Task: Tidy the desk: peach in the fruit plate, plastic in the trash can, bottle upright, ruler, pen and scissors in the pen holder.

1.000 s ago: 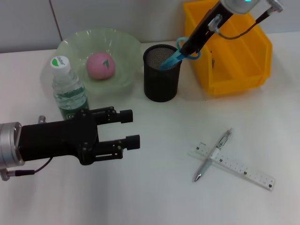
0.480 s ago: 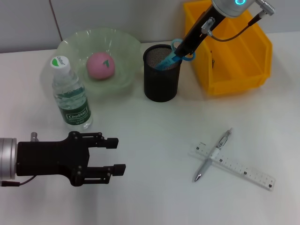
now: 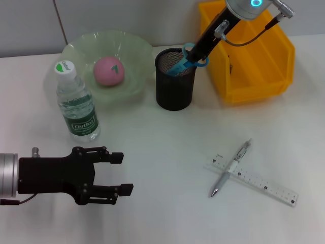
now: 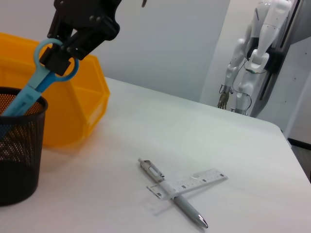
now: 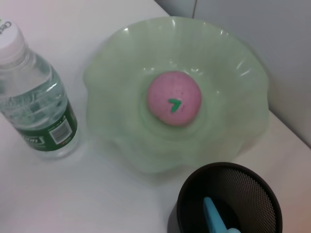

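The blue scissors (image 3: 182, 64) lean blade-down in the black mesh pen holder (image 3: 174, 91). My right gripper (image 3: 199, 51) is shut on their ring handles (image 4: 52, 54) just above the rim. A pink peach (image 3: 108, 70) lies in the green fruit plate (image 3: 137, 51). Beside the plate the bottle (image 3: 77, 104) stands upright. On the table's right the pen (image 3: 230, 169) lies across the clear ruler (image 3: 259, 182). My left gripper (image 3: 121, 173) hovers open near the front left, apart from the bottle. Plastic shows in every view.
A yellow bin (image 3: 254, 76) stands right of the pen holder, under my right arm. The wall runs close behind the plate and bin. Another white robot (image 4: 257, 53) stands beyond the table's far edge.
My left gripper has come down toward the table, still open. My right gripper has hardly moved, still holding the scissors in the holder.
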Robot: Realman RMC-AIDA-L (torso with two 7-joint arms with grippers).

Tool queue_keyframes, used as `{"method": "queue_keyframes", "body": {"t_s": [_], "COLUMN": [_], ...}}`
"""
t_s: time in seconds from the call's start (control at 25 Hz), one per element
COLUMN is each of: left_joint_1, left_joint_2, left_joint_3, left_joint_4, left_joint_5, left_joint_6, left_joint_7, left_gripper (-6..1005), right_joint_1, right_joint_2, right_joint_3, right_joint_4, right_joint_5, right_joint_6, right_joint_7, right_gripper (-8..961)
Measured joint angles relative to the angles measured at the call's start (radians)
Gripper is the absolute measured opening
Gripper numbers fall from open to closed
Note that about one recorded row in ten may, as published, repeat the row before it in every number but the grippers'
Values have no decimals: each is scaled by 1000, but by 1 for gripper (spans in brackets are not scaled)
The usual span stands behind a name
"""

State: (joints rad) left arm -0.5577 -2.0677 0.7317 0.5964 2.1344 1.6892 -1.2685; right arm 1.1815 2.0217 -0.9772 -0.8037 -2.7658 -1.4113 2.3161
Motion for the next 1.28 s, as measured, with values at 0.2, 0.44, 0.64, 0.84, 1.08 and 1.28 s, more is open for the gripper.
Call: {"method": "queue_keyframes", "body": {"t_s": [0.2,0.44,0.64,0.84,1.08,1.28], "left_joint_1": [2,2,1,-1,-4,-9], "left_joint_2": [0,0,0,0,-1,-3], "left_joint_3": [0,0,0,0,0,0], "left_joint_4": [0,0,0,0,-1,-4], "left_joint_5": [-6,-8,-8,-8,-9,-10], "left_joint_6": [6,7,7,9,9,9], "left_joint_7": [0,0,0,0,0,0], "left_gripper": [810,810,810,810,809,809], "right_joint_1": [0,0,-22,-41,-102,-181], "right_joint_2": [0,6,26,39,58,60], "right_joint_3": [0,0,0,1,-7,-26], "right_joint_4": [0,1,-59,-108,-214,-358], "right_joint_5": [-1,-18,-18,-13,27,117], "right_joint_6": [9,28,43,43,4,-142], "right_joint_7": [16,39,41,42,53,93], "right_gripper": [81,191,423,567,635,648]}}
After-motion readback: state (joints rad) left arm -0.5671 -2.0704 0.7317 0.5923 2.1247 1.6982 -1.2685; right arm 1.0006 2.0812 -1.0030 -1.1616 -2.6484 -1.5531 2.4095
